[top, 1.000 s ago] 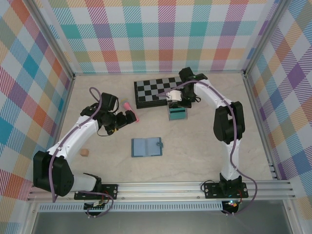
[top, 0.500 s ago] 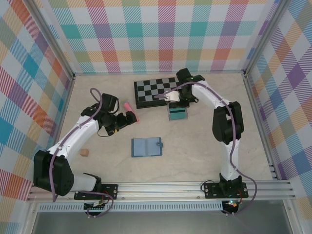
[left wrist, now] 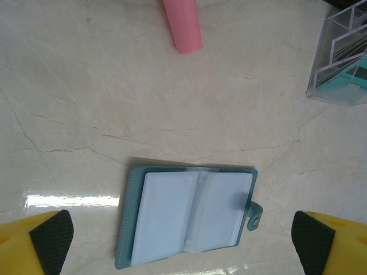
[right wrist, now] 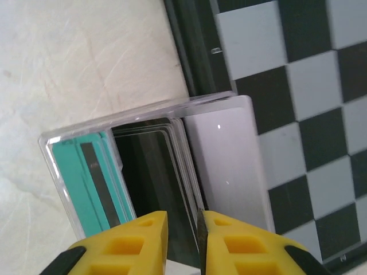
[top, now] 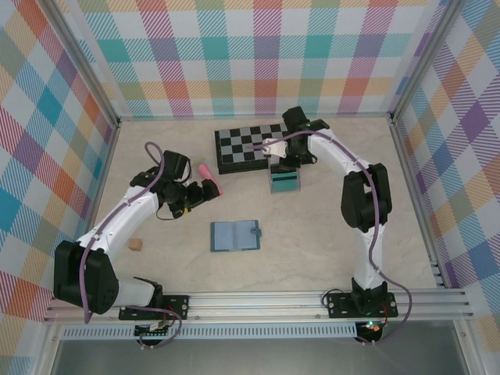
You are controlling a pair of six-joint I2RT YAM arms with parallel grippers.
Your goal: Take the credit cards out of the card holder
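Lying open and flat on the table (left wrist: 86, 103): card holder (left wrist: 189, 215), inner pockets up. Credit cards (right wrist: 86, 183), teal and pale, stand on edge in a clear box (right wrist: 143, 112) touching the chessboard (right wrist: 298, 114), well apart from the holder. Right gripper (right wrist: 183, 235) hangs over the box, fingers a narrow gap apart; whether they pinch a card edge cannot be told. Left gripper (left wrist: 182, 235) is spread wide above the holder, pink marker (left wrist: 183, 26) near.

card holder (top: 235, 235) open — flat, chessboard (top: 254, 147) beyond
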